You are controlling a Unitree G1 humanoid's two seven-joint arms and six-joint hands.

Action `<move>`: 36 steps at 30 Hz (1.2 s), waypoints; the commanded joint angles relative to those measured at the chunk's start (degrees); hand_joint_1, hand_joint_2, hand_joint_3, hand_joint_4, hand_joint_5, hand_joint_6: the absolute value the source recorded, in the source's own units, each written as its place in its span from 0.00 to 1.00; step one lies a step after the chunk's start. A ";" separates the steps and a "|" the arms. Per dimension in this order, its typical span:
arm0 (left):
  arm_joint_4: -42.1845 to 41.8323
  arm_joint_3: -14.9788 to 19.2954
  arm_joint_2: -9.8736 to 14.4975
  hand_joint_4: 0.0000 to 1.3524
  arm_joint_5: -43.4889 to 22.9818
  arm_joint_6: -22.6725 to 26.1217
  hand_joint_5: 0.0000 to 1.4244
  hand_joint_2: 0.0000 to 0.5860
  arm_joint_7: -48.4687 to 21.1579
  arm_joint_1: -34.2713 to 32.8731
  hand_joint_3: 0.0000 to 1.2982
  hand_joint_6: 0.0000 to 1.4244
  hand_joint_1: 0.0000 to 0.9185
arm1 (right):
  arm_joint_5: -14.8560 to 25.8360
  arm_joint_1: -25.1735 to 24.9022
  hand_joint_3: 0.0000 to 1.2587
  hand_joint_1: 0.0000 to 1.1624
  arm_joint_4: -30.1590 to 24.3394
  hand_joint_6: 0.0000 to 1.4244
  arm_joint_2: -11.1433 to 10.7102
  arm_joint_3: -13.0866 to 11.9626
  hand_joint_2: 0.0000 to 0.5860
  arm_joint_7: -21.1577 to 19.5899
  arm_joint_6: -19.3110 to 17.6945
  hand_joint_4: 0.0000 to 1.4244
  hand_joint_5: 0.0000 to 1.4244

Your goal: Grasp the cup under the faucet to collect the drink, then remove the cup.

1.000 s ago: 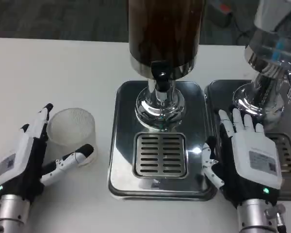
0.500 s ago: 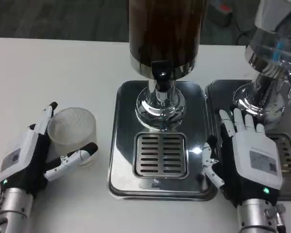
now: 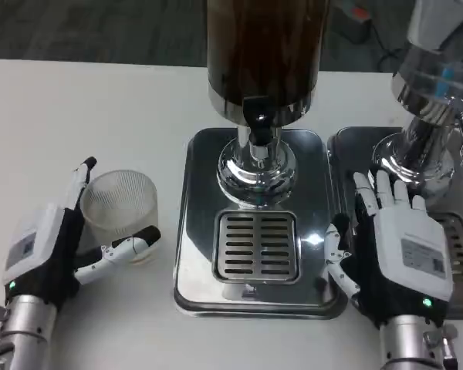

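We are seeing the cup [image 3: 119, 213] standing on the desk [image 3: 77, 116], left of the tray [image 3: 193, 231]. Our left hand [image 3: 50, 247] is cupping it with wide fingers [image 3: 127, 248]. Our right hand [image 3: 397, 254] is hovering flat, fingers spread.

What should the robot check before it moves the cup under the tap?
1. Cup upright: ok.
2. Left hand around the cup: not ok yet, its fingers bracket it without a firm grip.
3. Grille under the tap free for the cup: ok.
4. Right hand out of the cup's path: ok, it hovers at the tray's right edge.
5. Tap closed, no drip: cannot tell.
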 commanded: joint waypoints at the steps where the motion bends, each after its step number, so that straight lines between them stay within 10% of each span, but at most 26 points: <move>1: 2.75 -0.73 -0.80 0.05 0.01 -2.24 0.29 0.11 2.07 -0.67 0.00 0.24 0.30 | -0.12 0.59 0.09 0.16 -0.72 0.00 0.22 -0.29 0.99 -0.73 0.69 0.00 0.00; 13: 6.18 -1.85 -1.30 0.28 0.42 -4.50 0.50 0.21 4.63 -1.59 0.17 0.53 0.50 | 0.18 0.94 0.10 0.17 -0.92 0.00 0.43 -0.51 0.99 -0.31 0.90 0.00 0.00; 36: 6.14 -2.83 -1.50 0.42 1.92 -5.69 0.57 0.17 15.02 -1.67 0.30 0.66 0.64 | 0.34 0.47 0.10 0.18 -0.56 0.00 0.68 -0.91 0.99 -0.49 0.76 0.00 0.00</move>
